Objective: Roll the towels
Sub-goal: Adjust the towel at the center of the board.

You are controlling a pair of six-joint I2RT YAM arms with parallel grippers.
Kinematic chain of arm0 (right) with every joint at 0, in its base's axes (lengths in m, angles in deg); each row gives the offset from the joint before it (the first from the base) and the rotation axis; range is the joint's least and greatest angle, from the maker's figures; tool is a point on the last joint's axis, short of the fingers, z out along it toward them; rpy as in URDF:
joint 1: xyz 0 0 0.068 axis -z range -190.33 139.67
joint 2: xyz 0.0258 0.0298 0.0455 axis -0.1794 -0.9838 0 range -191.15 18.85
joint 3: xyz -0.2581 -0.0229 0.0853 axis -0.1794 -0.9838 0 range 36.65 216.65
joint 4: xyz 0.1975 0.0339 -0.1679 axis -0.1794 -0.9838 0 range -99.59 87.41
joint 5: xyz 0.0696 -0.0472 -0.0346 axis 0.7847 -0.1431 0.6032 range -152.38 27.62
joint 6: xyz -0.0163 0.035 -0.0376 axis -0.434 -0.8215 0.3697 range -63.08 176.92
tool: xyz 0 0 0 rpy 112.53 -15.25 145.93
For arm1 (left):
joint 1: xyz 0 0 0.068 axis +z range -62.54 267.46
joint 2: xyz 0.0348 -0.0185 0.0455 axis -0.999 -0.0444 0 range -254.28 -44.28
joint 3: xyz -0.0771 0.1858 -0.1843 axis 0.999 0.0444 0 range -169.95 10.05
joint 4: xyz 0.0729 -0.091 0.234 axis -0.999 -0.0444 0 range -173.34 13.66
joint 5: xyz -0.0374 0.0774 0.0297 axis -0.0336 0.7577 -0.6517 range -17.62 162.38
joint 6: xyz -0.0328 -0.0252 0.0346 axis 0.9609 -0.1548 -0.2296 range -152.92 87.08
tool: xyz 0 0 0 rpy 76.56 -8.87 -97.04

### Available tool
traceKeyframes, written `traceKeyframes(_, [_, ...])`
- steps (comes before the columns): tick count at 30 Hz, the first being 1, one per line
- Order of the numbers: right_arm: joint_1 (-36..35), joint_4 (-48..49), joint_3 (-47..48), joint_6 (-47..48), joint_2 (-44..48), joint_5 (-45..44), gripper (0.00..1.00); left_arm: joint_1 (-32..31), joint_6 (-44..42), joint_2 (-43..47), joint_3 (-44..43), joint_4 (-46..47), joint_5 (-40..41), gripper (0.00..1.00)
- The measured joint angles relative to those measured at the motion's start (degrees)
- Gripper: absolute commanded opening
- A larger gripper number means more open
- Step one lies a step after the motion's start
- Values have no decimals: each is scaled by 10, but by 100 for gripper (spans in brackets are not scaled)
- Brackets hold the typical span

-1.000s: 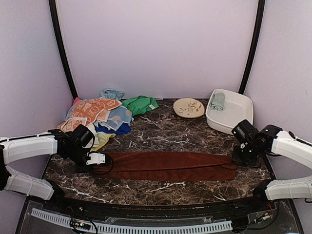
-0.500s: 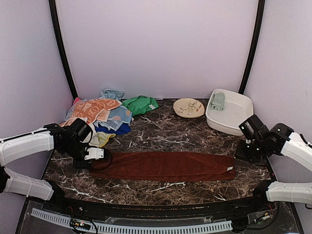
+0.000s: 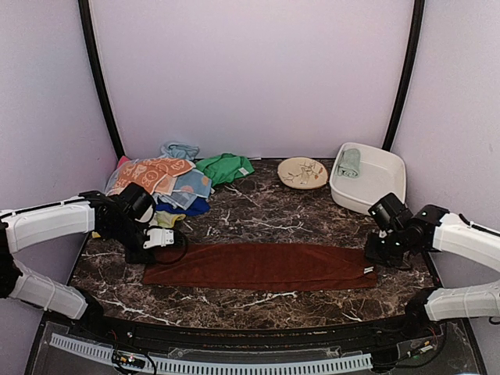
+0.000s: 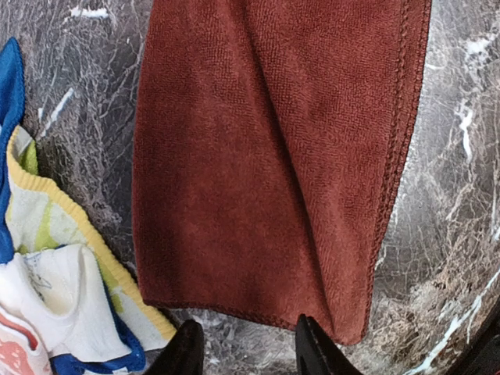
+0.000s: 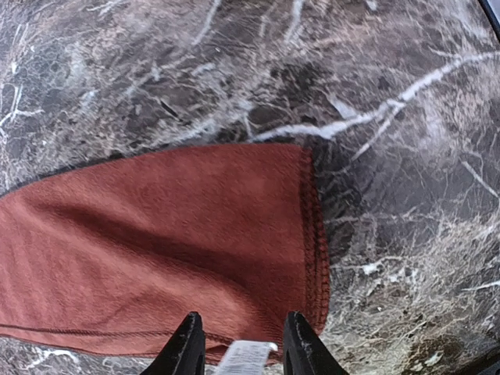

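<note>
A dark brown, white-veined marble worktop (image 3: 258,215) carries a round beige ceramic plate (image 3: 302,173) at one o'clock and, just beside it, a white rectangular plastic basin (image 3: 383,180) at two o'clock.

The maroon towel (image 4: 266,156) is matt, fuzzy cloth with a stitched hem. The tabletop (image 5: 391,78) looks like polished dark marble, veined white. The white tub (image 3: 380,178) looks smooth, glossy plastic.

walls (image 3: 250,78) pale lilac | table (image 3: 266,215) dark white-veined marble | two black poles (image 3: 99,78) at back corners
</note>
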Motion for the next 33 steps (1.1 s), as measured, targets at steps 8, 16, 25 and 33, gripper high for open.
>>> traceKeyframes(8, [42,44,-28,5,-17,22,34,0,5,-40,77,112,44,33])
traceKeyframes(16, [146,132,-28,66,-102,75,32,24,-27,-14,139,200,72,32])
traceKeyframes(25, [190,213,-12,118,-203,123,24,67,-54,-18,147,240,91,31])
traceKeyframes(33, [202,233,77,161,-297,133,34,76,-60,-15,147,234,99,32])
